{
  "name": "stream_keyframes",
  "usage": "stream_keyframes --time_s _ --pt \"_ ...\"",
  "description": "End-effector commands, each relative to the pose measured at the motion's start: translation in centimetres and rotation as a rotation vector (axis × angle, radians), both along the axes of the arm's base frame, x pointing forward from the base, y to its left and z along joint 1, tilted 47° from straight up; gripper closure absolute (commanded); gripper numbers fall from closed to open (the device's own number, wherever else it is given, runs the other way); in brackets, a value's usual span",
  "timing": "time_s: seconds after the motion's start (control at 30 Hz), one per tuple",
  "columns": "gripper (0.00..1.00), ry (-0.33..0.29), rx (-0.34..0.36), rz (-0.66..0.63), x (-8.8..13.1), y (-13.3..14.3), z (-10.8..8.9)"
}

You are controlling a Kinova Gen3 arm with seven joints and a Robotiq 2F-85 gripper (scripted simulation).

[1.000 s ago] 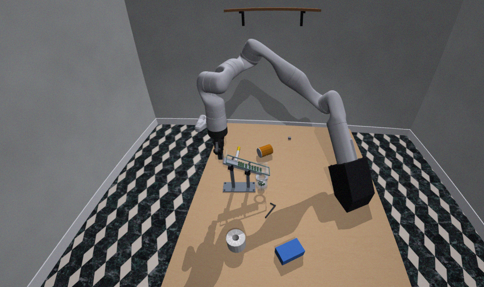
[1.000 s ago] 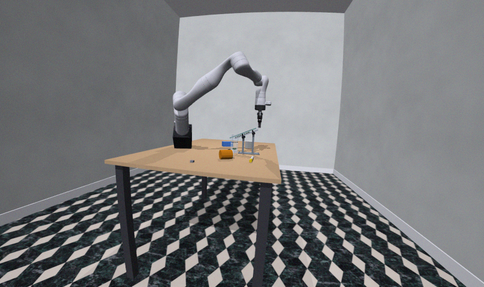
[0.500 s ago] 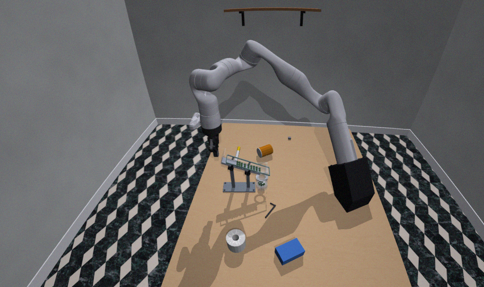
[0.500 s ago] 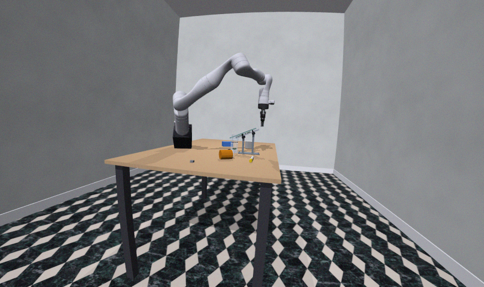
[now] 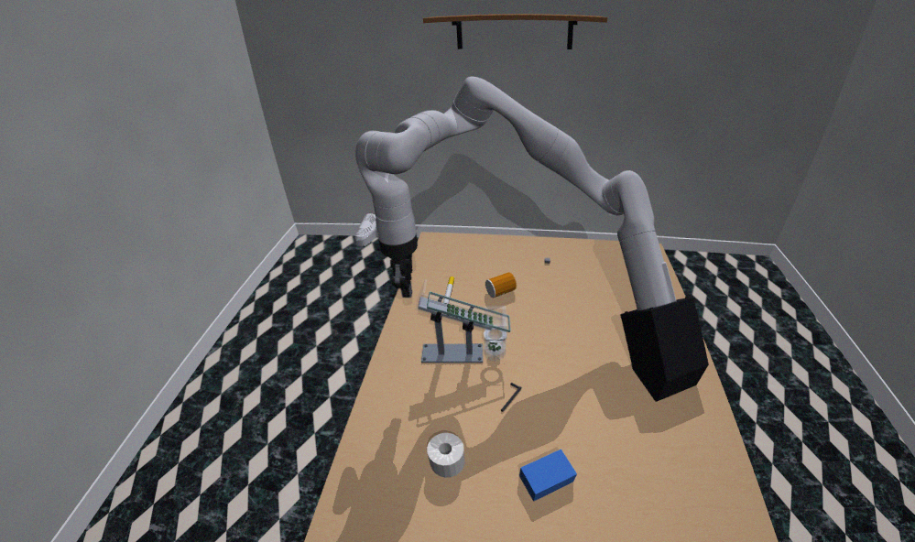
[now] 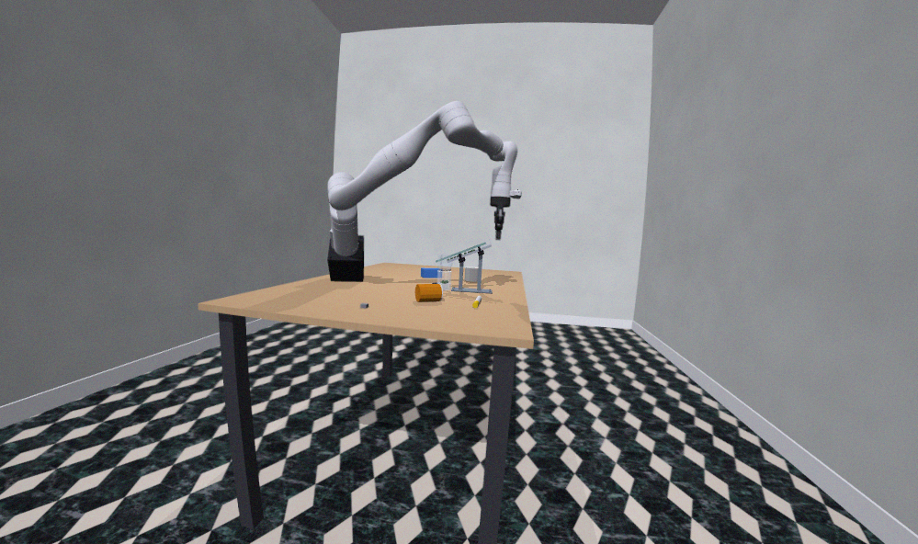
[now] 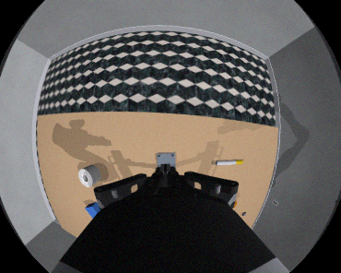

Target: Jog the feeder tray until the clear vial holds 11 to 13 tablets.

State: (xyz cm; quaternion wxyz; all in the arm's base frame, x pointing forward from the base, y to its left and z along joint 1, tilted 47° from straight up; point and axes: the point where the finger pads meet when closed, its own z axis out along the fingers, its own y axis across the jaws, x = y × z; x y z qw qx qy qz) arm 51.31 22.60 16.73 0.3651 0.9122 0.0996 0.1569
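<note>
Surroundings: orange cylindrical canister lies on its side on the tan wooden tabletop just behind the tray; white-and-yellow marker pen lies by the tray's raised end; black L-shaped hex key, grey roll with a hollow core and blue rectangular block sit well apart toward the near edge; small dark cube rests near the far edge.
Tray: clear sloped feeder tray stands on 2 dark posts over a grey base plate, with a row of green tablets along it.
Vial: clear vial stands upright on the tabletop under the tray's low end, a few green tablets inside; count too small to tell.
Fingers: black gripper hangs just beside the tray's raised end, fingers pressed together on nothing; whether it touches the tray cannot be told.
</note>
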Motion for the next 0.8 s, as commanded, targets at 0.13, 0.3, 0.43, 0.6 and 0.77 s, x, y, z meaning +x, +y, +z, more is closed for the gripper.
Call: stream_keyframes --time_s 0.13,0.3,0.43,0.6,0.77 --pt "1.00 0.001 -0.001 0.002 -0.8 -0.5 -0.4" --pt "1.00 0.001 -0.001 0.003 -2.0 -1.4 -1.2" --pt "1.00 0.001 -0.001 0.002 -2.4 -1.7 -1.5" --pt "1.00 0.001 -0.001 0.003 -2.3 -1.6 -1.4" --pt "1.00 0.001 -0.001 0.003 -1.6 -1.1 -1.0"
